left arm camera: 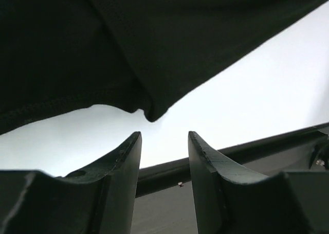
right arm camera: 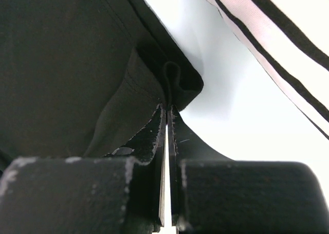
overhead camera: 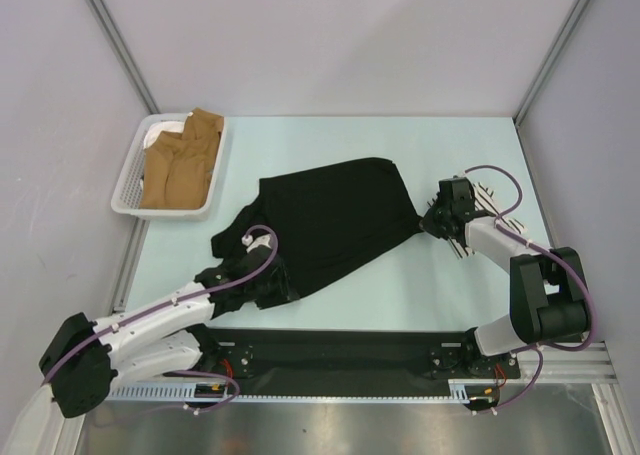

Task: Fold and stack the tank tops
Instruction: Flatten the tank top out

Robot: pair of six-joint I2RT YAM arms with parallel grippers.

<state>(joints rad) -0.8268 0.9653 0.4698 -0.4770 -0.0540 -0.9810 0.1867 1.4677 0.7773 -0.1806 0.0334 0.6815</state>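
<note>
Nearest to you, your left gripper (left arm camera: 164, 136) sits low over the table (overhead camera: 400, 300) at the front left edge of the black tank top (overhead camera: 335, 220). Its jaws stand apart with nothing between them. In the wrist view a hemmed corner of the black cloth hangs just beyond the fingertips (left arm camera: 128, 157), and I cannot tell whether it touches them.

On your right, the right gripper (right arm camera: 168, 109) is clamped tight on the black tank top. It pinches a small fold of hem at the right-hand corner, where the cloth draws to a point.

Between the two grippers the black tank top lies spread across the middle of the table, mostly flat, with a narrow part curling out at its left side. Just beside the right gripper, the striped tank top (right arm camera: 298, 18) lies on the table, largely hidden beneath the right arm in the overhead view.

Farthest off, at the back left corner, a white basket (overhead camera: 160, 213) holds brown clothes (overhead camera: 180, 165).
</note>
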